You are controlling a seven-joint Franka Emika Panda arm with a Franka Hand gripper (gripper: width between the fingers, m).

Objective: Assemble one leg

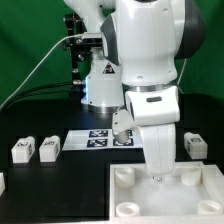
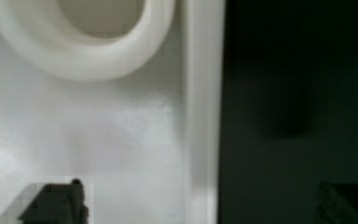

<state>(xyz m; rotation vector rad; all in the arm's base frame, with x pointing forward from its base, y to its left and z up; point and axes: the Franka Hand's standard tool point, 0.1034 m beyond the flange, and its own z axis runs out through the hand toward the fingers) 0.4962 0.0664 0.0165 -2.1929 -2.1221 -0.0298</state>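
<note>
The large white panel point(image 1: 170, 195) with round corner sockets lies at the front of the black table. In the wrist view one socket point(image 2: 105, 35) and the panel's straight edge point(image 2: 197, 110) show. My gripper point(image 1: 157, 177) hangs low over the panel's far edge. In the wrist view the gripper point(image 2: 202, 205) is open and empty, with one finger point(image 2: 51, 203) over the panel and the other over the dark table. Two legs point(image 1: 22, 150) point(image 1: 47, 148) lie at the exterior view's left. Another leg point(image 1: 195, 143) lies at the right. All are away from the gripper.
The marker board point(image 1: 98, 138) lies behind the panel at mid table. A white block point(image 1: 123, 126) stands at its right end, just behind my arm. A white piece point(image 1: 2, 183) shows at the left edge. The robot base point(image 1: 100, 80) and cables stand at the back.
</note>
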